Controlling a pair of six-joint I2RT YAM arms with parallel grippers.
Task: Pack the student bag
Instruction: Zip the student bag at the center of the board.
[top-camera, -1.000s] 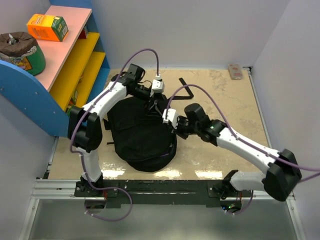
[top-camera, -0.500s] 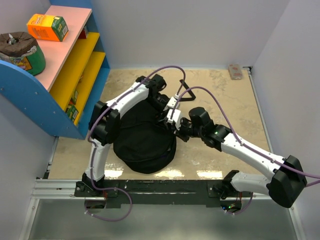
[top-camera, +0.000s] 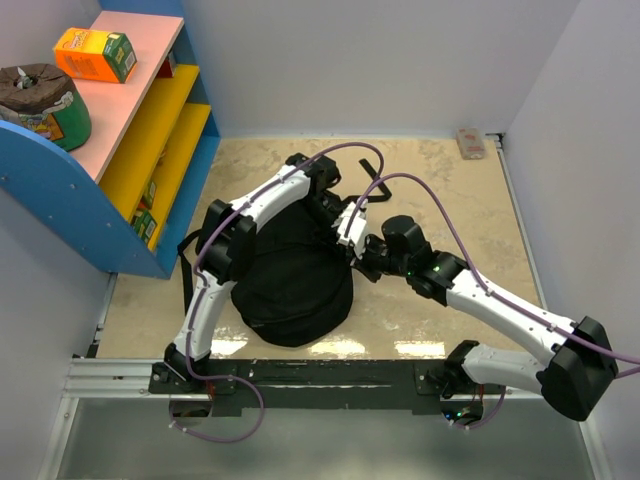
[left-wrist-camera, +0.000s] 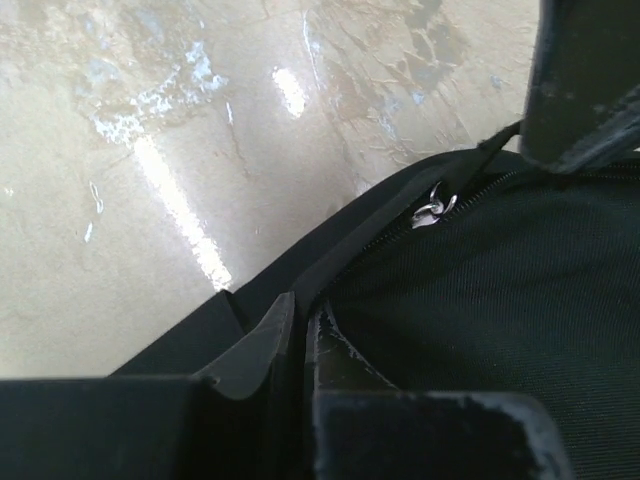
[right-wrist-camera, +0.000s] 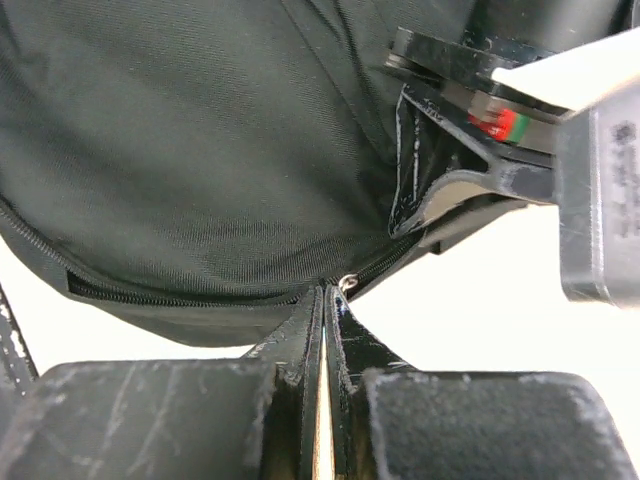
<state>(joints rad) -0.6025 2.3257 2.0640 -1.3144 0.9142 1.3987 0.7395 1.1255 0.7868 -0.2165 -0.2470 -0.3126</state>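
Student bag (top-camera: 290, 290) lies slumped beneath both pincers. The left pincer (left-wrist-camera: 287, 335) has swung across and narrowed onto its zip edge (left-wrist-camera: 385, 238), just beside the closed right pincer (right-wrist-camera: 322, 300), probably ready to spread the opening.

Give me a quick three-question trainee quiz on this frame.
1. True or false: the bag lies on the shelf.
2. The left gripper is: A) wide open above the bag, B) closed on the bag's edge, C) holding a book.
3. What colour is the box atop the shelf?
Key: 1 false, it lies on the table; 2 B; 3 orange.
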